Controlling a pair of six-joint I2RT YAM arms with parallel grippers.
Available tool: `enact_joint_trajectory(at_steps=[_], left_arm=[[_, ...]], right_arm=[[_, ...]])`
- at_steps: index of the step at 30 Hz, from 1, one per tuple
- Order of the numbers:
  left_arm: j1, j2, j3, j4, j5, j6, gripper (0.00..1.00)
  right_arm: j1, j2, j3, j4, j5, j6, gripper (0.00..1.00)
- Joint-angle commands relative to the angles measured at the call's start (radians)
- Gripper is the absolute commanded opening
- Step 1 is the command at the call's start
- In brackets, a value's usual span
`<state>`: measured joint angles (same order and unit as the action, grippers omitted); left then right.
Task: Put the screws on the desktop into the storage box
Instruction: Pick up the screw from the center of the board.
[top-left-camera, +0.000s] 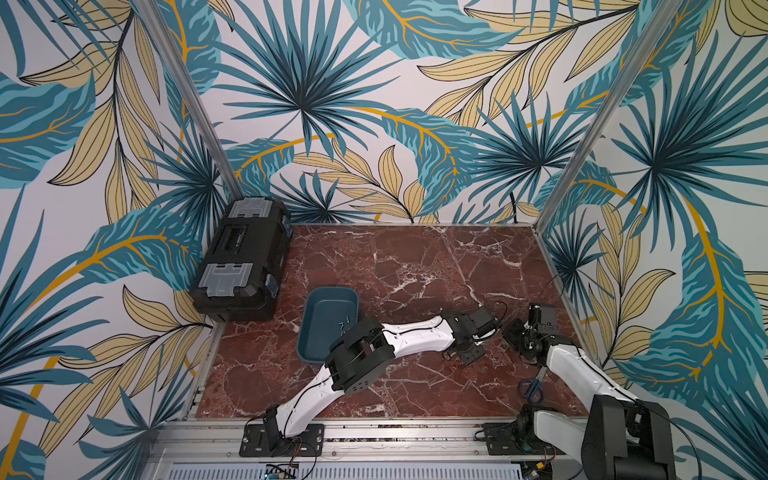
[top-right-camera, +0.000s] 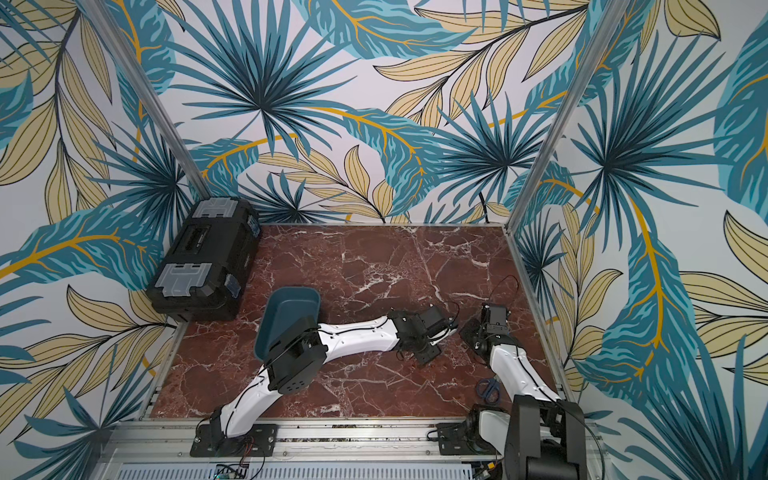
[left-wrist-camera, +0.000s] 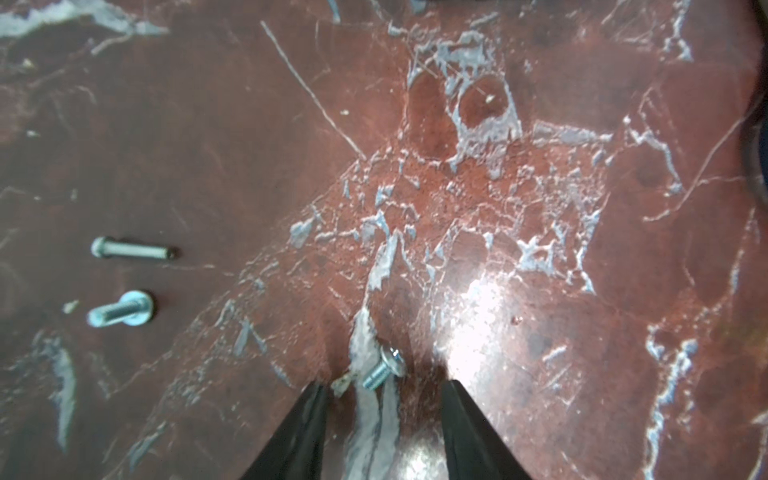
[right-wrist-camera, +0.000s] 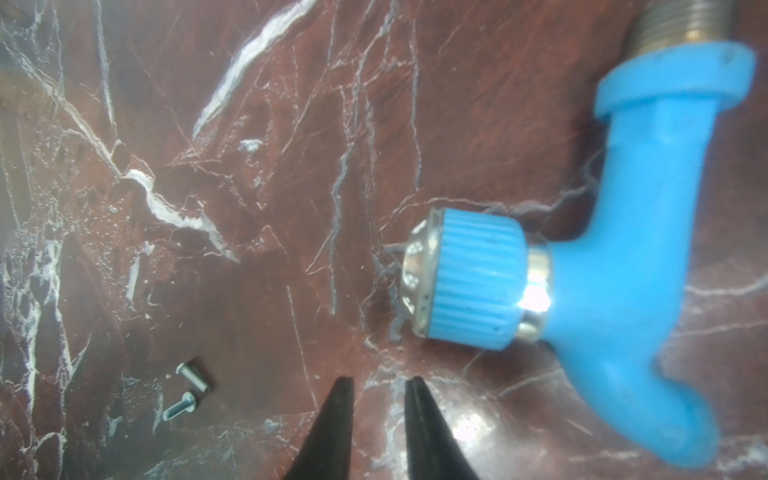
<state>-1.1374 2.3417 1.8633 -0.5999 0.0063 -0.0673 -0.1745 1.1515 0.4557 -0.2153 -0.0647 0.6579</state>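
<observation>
L gripper (left-wrist-camera: 384, 383) is low over the reddish-brown marble-patterned desktop (left-wrist-camera: 540, 124), jaws apart. A small silvery pan-head screw (left-wrist-camera: 381, 368) lies flat just at the tips, in line w/ the gap, not clamped. Two more silvery screws (left-wrist-camera: 133, 251) lie nearby, apart from it. R gripper (right-wrist-camera: 379, 379) has jaws narrowly apart, nothing betw them. Two short screws (right-wrist-camera: 193, 376) lie near it, w/ a blue plastic tap (right-wrist-camera: 623, 249) close by. The shallow teal-blue plastic storage box (top-left-camera: 328, 307) sits by the L arm's elbow, well apart from both grippers.
</observation>
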Motion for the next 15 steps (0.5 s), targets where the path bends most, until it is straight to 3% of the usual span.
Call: enact_joint_trajectory(at_steps=[1,15], left_arm=[[0.001,0.028,0.008,-0.001,-0.016,0.004,0.46],[-0.016,0.093,0.053,-0.014,-0.027,0.006,0.37]], right_arm=[[-0.009,-0.003,-0.020,0.030,-0.023,0.011,0.27],[-0.011,0.009,-0.021,0.040,-0.033,0.015,0.27]])
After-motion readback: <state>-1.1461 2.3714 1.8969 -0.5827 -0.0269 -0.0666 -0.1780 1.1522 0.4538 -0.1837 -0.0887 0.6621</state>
